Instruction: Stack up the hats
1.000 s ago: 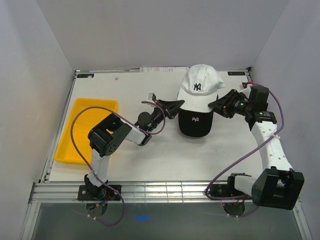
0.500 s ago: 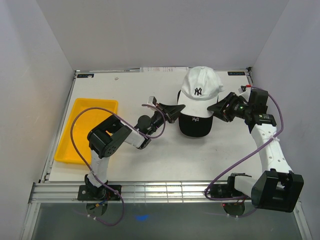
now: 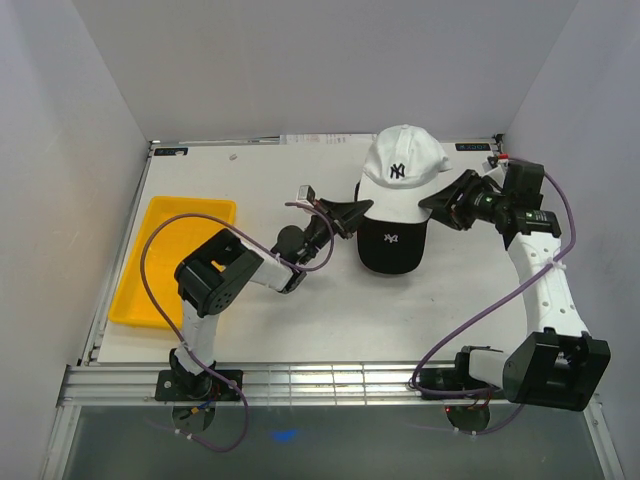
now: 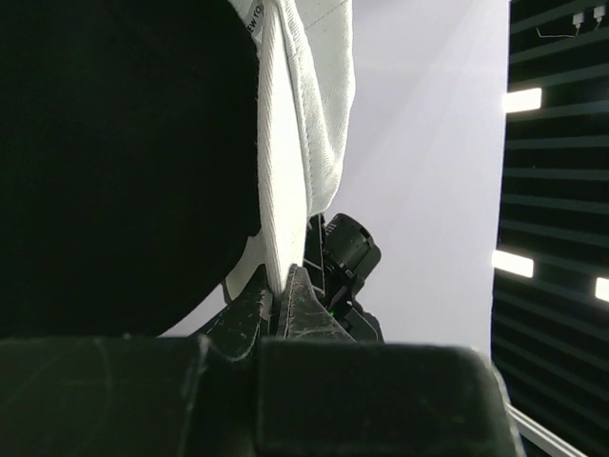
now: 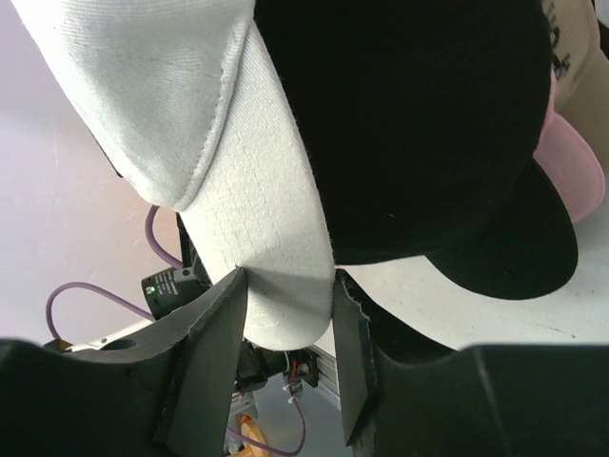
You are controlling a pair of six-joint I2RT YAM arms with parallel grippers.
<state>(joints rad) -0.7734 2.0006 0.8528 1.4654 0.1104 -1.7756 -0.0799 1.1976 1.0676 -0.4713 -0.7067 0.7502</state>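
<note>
Lowering the white fabric baseball cap with the dark logo [image 3: 402, 170] evenly looks like the key here. It sits over the black fabric cap with the white logo [image 3: 392, 248] on the surface [image 3: 250, 190]. The left end effector [image 3: 350, 212] pinches one edge and the right end effector [image 3: 440, 203] clamps the opposite edge. Both should descend level and let go together once the crowns nest.

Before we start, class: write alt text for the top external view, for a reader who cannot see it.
A white cap is held over a black cap, gripped on opposite sides by the left pincer and the right pincer. A yellow tray lies left on the table.
</note>
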